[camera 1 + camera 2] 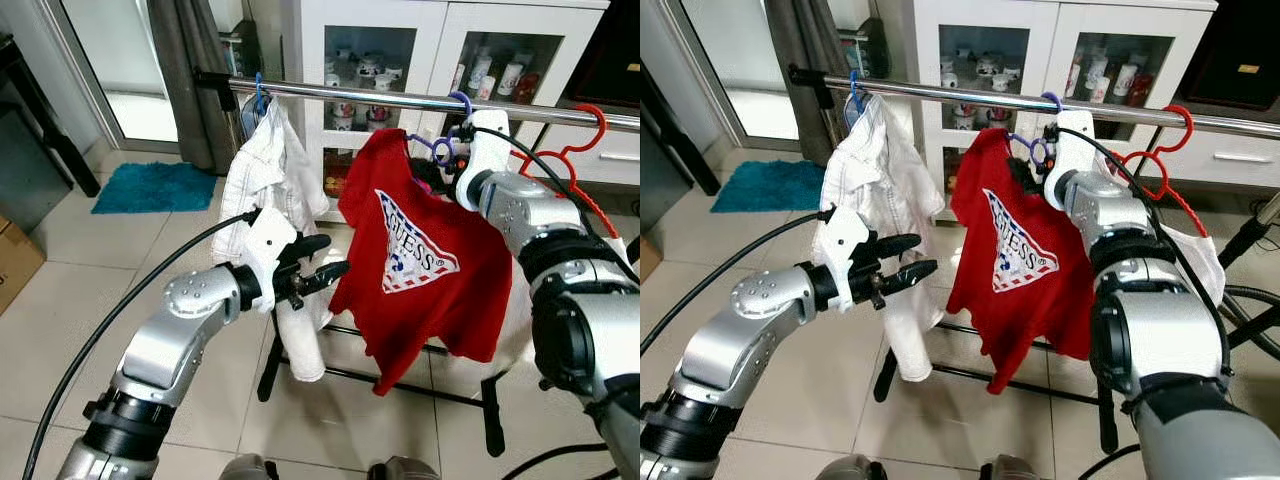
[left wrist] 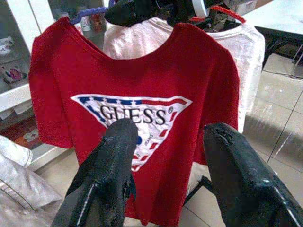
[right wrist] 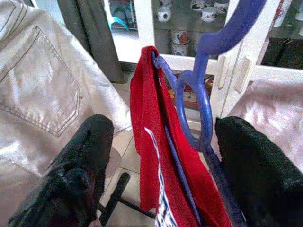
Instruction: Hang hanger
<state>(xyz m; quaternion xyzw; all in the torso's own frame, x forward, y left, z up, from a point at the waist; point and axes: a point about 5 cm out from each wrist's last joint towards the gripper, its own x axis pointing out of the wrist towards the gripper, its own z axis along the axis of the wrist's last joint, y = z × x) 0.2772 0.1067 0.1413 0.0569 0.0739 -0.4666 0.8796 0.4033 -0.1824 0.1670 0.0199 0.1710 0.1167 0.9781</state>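
Note:
A red T-shirt (image 1: pixel 420 260) with a triangle logo hangs on a purple hanger (image 3: pixel 203 94). The hanger's hook (image 1: pixel 460 100) is over the metal rail (image 1: pixel 380 97). My right gripper (image 1: pixel 432 172) is raised to the hanger's neck, just under the rail. It is open, with one finger (image 3: pixel 85 156) on either side of the hanger and shirt collar. My left gripper (image 1: pixel 338 254) is open and holds nothing. It floats in front of a white shirt (image 1: pixel 275 170) and points at the red shirt (image 2: pixel 142 94) from a short way off.
The white shirt hangs from a blue hanger at the rail's left end. A red hanger (image 1: pixel 585 130) with a pale garment hangs on the right. Behind stands a white glass-door cabinet (image 1: pixel 370 60). The rack's black feet (image 1: pixel 490 410) rest on the tiles, and a teal mat (image 1: pixel 155 185) lies far left.

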